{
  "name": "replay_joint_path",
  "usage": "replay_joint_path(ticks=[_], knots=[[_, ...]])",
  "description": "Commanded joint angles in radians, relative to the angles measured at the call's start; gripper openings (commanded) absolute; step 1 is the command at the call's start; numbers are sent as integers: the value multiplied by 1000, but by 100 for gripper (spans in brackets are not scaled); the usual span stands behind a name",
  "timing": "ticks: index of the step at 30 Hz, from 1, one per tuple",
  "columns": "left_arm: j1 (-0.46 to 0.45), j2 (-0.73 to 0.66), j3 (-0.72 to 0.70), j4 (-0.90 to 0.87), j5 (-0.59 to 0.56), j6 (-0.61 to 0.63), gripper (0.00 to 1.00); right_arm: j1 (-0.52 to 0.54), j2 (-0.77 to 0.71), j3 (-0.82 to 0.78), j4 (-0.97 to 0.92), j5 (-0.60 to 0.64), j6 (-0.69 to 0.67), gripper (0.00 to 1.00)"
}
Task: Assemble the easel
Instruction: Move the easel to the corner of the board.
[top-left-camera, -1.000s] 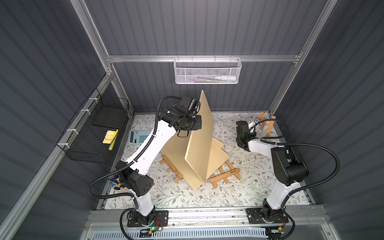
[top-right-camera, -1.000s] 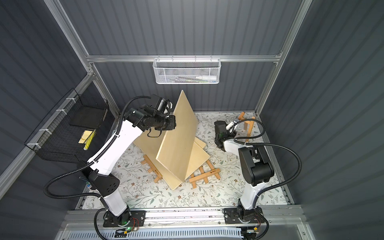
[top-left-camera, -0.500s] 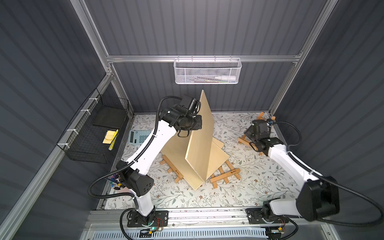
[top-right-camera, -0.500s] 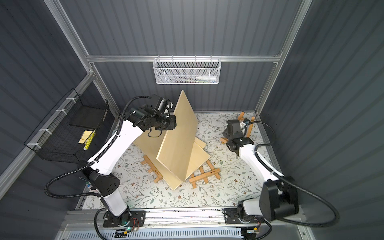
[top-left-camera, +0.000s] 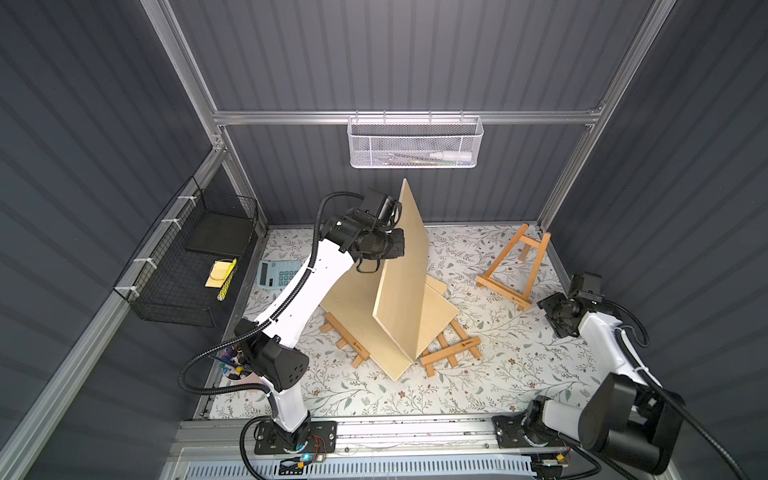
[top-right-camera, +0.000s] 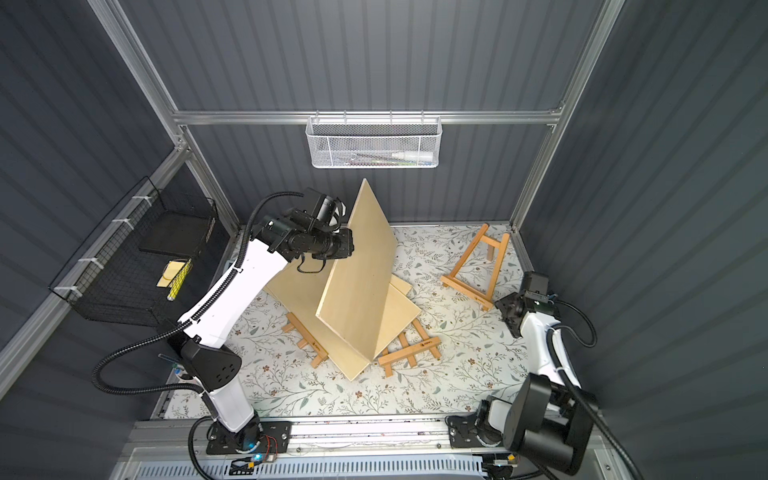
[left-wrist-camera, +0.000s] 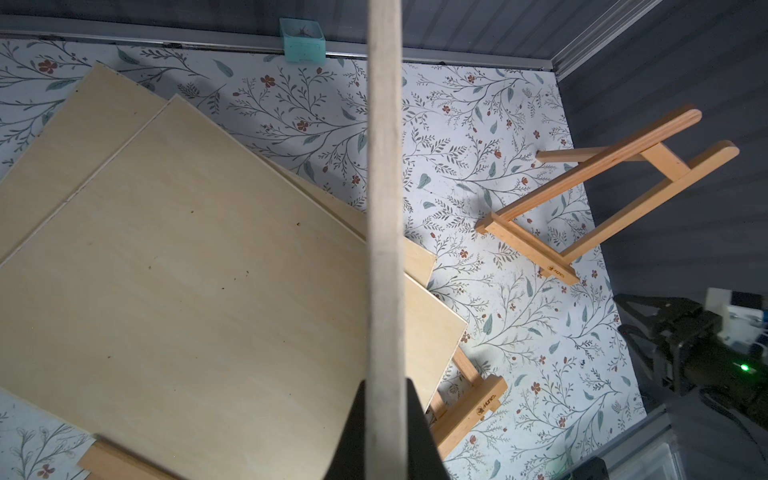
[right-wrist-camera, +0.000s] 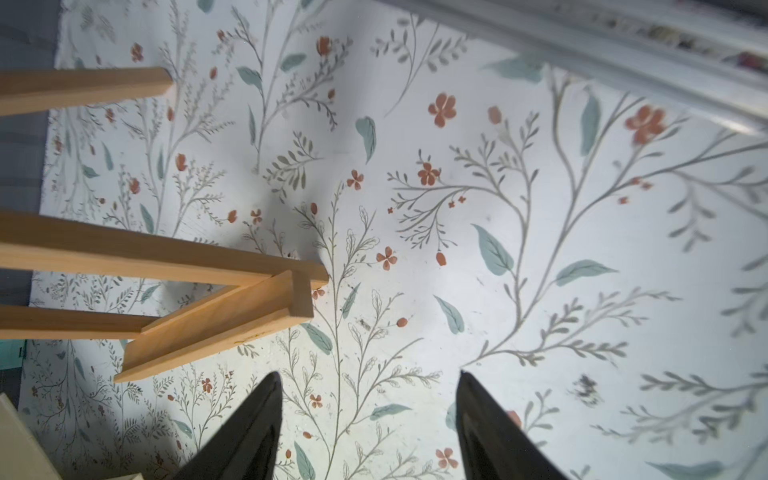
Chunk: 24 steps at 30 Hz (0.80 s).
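Half a second ago my right claw (right-wrist-camera: 369, 374) was right at the standing easel (top-left-camera: 503, 293). Now that arm has swung back to the near right of the easel and hangs clear of it. Its fingers are spread with only the flowered mat (top-left-camera: 498, 374) showing between them, so it has let go and carries nothing. The easel is on its own feet with the back leg out, close to the far right corner of the mat. It has stayed upright since the claw left, which I take to mean the standing-up step is done. Nothing has changed on the other side. My left claw (left-wrist-camera: 384, 395) stays clenched on the edge of the big board (top-left-camera: 405, 282), holding it on end well to the left of the easel. The board's lower corner appears to rest on the stack of boards (top-left-camera: 357, 307) lying there. The flat easels (top-left-camera: 451, 353) stick out from under that stack, left of the standing easel and nearer to me. With the right arm withdrawn, the way from the board across to the easel's ledge looks open. I judge the next job is to carry the board over and seat it there. The easel looks light, so a clumsy touch could tip it, and the free right claw could steady it.
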Motion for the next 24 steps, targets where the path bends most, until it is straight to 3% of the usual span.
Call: replay_joint_path(ticks=[1,12,24], knots=[[5,3,-10,118,-41,41,0,-1,77,-7,98,-121,-8,68],[5,-21,-40,125,-50,47,0,24,189,-26,194,-181,8,71],[5,-34,-61,124,-51,44,0,230,318,97,303,-199,-29,73]])
